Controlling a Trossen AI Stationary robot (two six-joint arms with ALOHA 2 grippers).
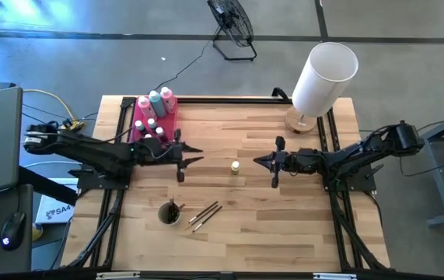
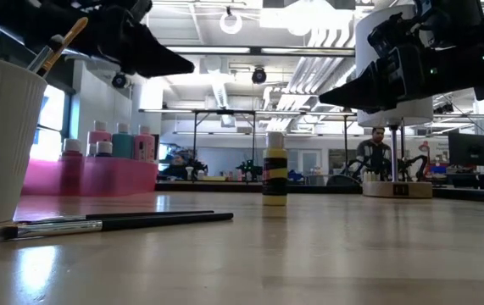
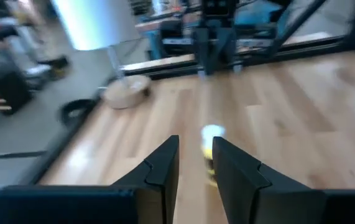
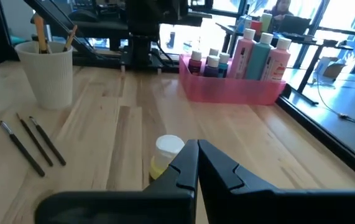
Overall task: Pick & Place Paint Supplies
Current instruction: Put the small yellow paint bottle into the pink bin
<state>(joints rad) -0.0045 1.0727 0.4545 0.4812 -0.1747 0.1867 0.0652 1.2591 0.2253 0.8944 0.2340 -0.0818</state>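
I had the left tool hovering mid-desk, fingers slightly apart w/ nothing between them. Right tool faced it from the right, clenched shut, empty. Yellow paint pot stood upright btwn the two, touching neither. Squeeze bottles sat in the pink tray at far left. Three brushes lay on the desk nr the white cup, near side.

Two dark jointed arms (cables trailing), each with black, wedge-shaped fingers.
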